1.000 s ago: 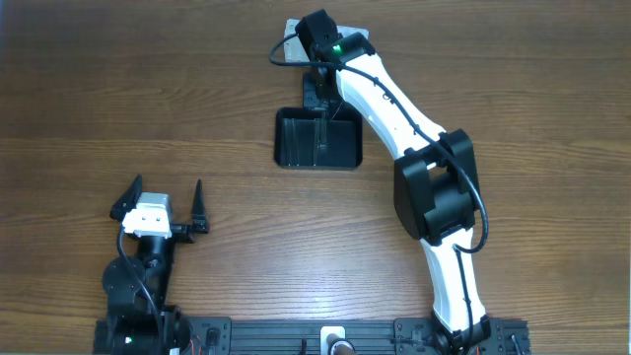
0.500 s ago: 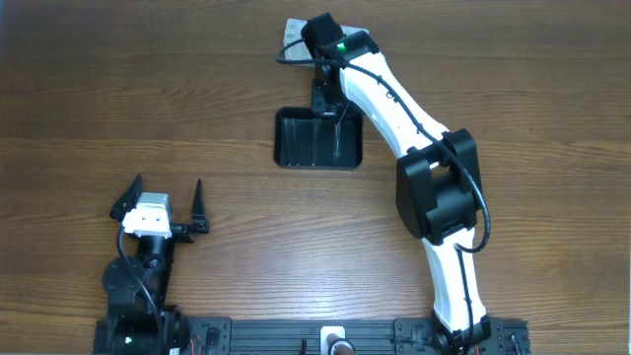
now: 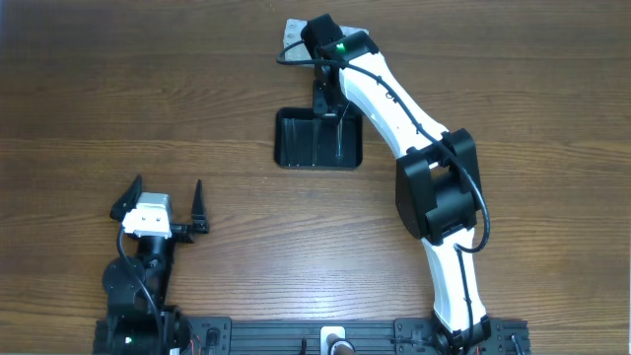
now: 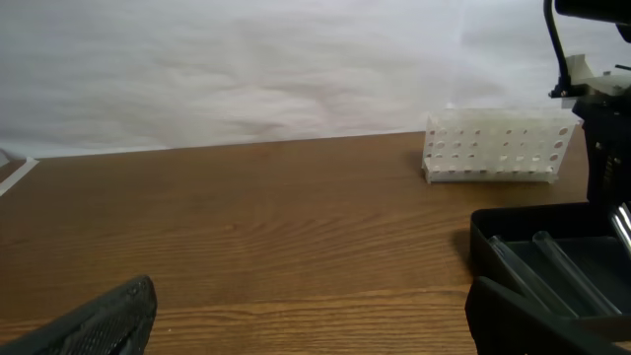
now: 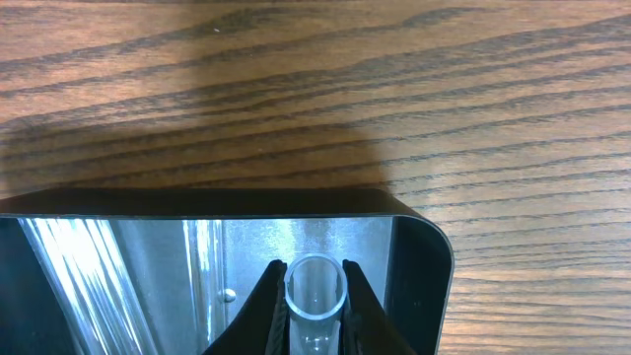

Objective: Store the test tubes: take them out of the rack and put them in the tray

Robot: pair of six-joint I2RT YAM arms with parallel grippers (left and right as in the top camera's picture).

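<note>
The black tray (image 3: 317,139) lies at the table's far middle, with clear test tubes (image 4: 540,258) lying in it. Just beyond it stands the white rack (image 4: 498,146), partly covered by the right arm in the top view. My right gripper (image 5: 315,306) is shut on a clear test tube (image 5: 315,260), held over the tray's far end wall (image 5: 197,203); two more tubes (image 5: 81,264) lie beside it in the tray. My left gripper (image 3: 168,202) hangs open near its base at the near left, far from the tray, with nothing between its fingers.
The rack's holes (image 4: 503,144) that face the left wrist view look empty. Bare wooden table (image 3: 148,89) stretches to the left and right of the tray. The right arm (image 3: 394,108) reaches diagonally over the table's right half.
The right gripper with its tube shifted slightly towards the tray's right side between one second and half a second ago, then moved only a little more. The left arm has not moved.
</note>
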